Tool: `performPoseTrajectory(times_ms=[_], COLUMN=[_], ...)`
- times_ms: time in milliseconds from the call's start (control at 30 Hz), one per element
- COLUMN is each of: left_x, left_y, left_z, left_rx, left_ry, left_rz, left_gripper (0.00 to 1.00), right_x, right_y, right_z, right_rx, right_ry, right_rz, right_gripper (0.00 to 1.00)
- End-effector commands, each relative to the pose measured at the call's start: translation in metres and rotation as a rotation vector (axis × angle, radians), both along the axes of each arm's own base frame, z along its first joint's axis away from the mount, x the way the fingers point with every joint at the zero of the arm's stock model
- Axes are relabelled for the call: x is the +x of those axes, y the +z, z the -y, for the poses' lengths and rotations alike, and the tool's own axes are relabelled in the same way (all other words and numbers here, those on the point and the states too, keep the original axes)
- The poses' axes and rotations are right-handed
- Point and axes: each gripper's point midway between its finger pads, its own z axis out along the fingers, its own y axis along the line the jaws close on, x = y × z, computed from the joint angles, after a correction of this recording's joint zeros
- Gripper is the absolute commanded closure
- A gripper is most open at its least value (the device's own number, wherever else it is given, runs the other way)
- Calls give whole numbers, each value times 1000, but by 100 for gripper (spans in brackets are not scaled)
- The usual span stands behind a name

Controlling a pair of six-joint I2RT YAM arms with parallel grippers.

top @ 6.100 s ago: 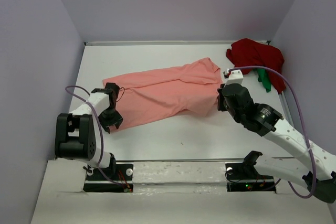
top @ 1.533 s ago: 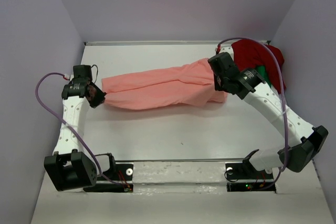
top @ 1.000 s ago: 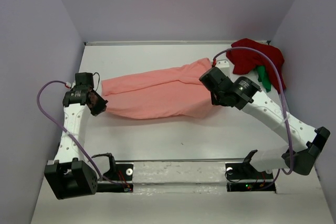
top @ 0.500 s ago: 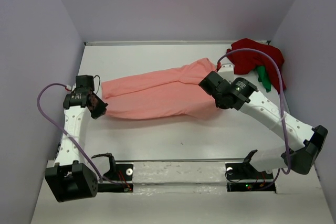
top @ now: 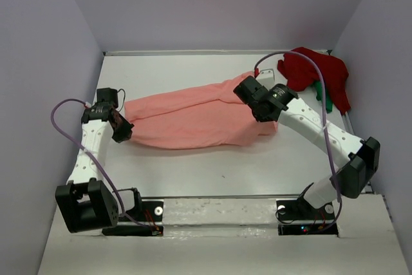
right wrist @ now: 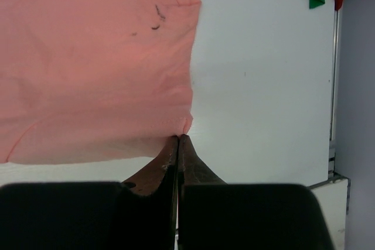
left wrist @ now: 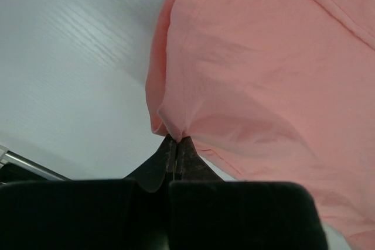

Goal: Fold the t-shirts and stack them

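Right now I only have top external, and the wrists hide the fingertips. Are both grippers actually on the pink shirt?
Observer: Yes for the left. In the left wrist view, the left gripper is shut on a bunched pinch of the salmon-pink t-shirt at its edge.
Operator: And the right?
Observer: Also gripping. In the right wrist view, the right gripper is shut on the same shirt, with only a small corner of cloth between the tips.
Operator: Cloth clean?
Observer: Not quite. A few small dark marks sit near its edge, up-frame of that corner.
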Motion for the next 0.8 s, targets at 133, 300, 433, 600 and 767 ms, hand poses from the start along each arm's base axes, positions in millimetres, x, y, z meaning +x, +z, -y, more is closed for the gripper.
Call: performPoseTrajectory(times_ms=[133, 300, 433, 600, 767], left_x=[40, 54, 60, 68, 70], left_y=[0, -18, -24, -21, -22], left_z=[1, 0, 5, 3, -1], left_rx=[-15, -20, -51, -41, -23], left_ry=[-37, -40, -49, -48, -45], left_rz=[23, -12, -22, -19, -26], left_gripper=[100, 100, 100, 100, 100], right_x=[87, 122, 146, 171, 191], right_y=[23, 20, 21, 11, -12], right_z=[-13, -10, -3, 3, -2], right_rx=[32, 18, 16, 15, 41], right_ry=[21, 27, 44, 60, 100], right_rz=[119, 108, 107, 81, 28], right_gripper=[100, 100, 100, 100, 100])
